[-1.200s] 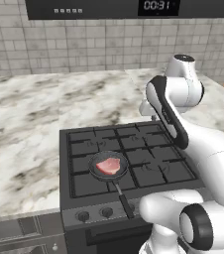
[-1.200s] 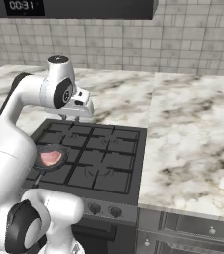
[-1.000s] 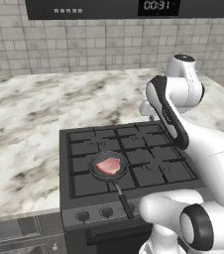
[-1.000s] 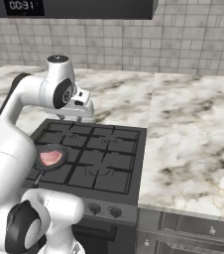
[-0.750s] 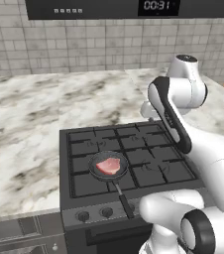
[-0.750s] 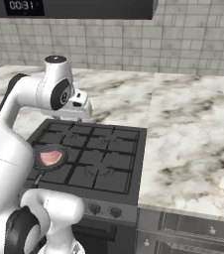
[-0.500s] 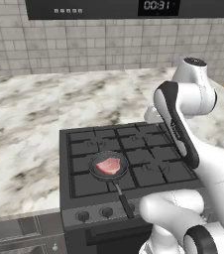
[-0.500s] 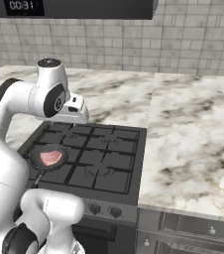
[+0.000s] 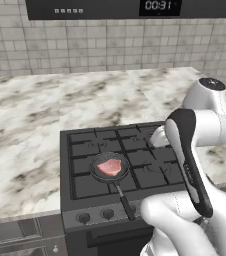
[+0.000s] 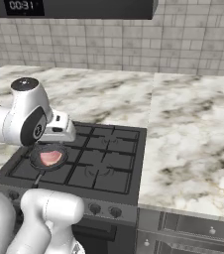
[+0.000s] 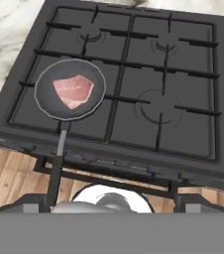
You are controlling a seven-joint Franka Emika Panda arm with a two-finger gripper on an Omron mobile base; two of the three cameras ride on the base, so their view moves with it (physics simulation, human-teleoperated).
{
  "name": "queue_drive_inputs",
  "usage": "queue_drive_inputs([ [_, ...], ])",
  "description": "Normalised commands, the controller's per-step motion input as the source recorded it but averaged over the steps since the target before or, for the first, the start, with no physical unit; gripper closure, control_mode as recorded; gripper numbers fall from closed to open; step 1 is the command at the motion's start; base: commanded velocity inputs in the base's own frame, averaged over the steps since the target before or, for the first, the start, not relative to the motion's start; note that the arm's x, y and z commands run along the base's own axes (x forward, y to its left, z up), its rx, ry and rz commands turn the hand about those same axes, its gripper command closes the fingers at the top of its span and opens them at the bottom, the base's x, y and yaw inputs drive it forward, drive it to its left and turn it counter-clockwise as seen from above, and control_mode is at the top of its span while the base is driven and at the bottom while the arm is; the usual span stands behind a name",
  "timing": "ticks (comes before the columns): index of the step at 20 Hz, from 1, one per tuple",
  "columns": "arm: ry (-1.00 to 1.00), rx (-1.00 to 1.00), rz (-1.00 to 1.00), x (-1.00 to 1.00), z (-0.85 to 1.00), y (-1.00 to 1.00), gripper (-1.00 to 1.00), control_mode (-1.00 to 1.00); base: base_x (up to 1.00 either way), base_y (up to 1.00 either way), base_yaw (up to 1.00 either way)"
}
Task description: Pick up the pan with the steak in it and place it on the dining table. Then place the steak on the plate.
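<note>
- Pan (image 9: 109,168) sits on the front left burner of the stove (image 9: 135,162), and the steak (image 9: 108,167) lies flat inside it.
- We think its long handle (image 11: 59,155) sticks out past the stove's front edge so it is easy to grab.
- Our pincer (image 11: 112,201) hangs high above the stove's front edge, wide apart and holding nothing.
- From the stove's middle, the pan is to the left, and our pincer is well apart from it, nearer the handle end.
</note>
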Motion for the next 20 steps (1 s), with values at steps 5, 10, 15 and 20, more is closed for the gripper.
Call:
queue_drive_inputs([
  [5,0.0,-0.05,0.06,-0.5,-0.19,0.49,-1.0,-1.0,0.0,0.0,0.0],
  [10,0.0,-0.03,0.06,-0.32,-0.22,0.55,-1.0,-1.0,0.0,0.0,0.0],
  [15,0.0,0.0,0.05,-0.07,-0.19,0.39,-1.0,-1.0,0.0,0.0,0.0],
  [20,0.0,0.01,0.02,0.0,-0.11,0.23,-1.0,-1.0,0.0,0.0,0.0],
])
